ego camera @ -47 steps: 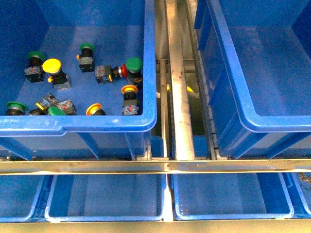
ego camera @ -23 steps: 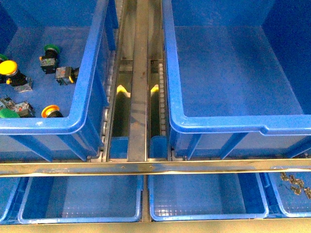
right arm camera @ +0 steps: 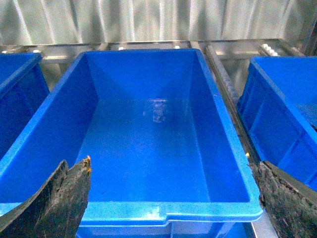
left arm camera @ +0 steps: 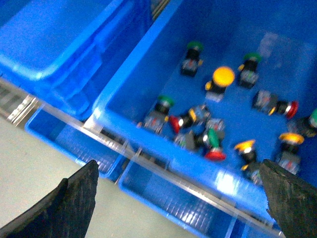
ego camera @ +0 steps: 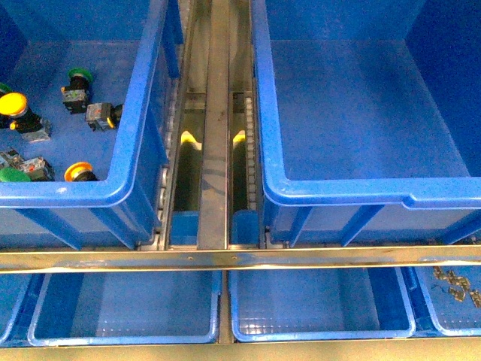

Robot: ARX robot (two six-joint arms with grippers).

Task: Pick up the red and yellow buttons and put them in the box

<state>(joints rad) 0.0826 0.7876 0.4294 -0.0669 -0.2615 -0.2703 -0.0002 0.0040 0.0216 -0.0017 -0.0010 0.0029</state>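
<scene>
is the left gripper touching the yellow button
Apart. The left wrist view shows the left gripper open above the bin, both fingers well clear of the yellow button lying on its floor.

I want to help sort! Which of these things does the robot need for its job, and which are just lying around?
For the job:
yellow buttons
red buttons
big empty box

Just lying about:
green buttons
small lower trays
metal bits in the far-right lower tray
</scene>
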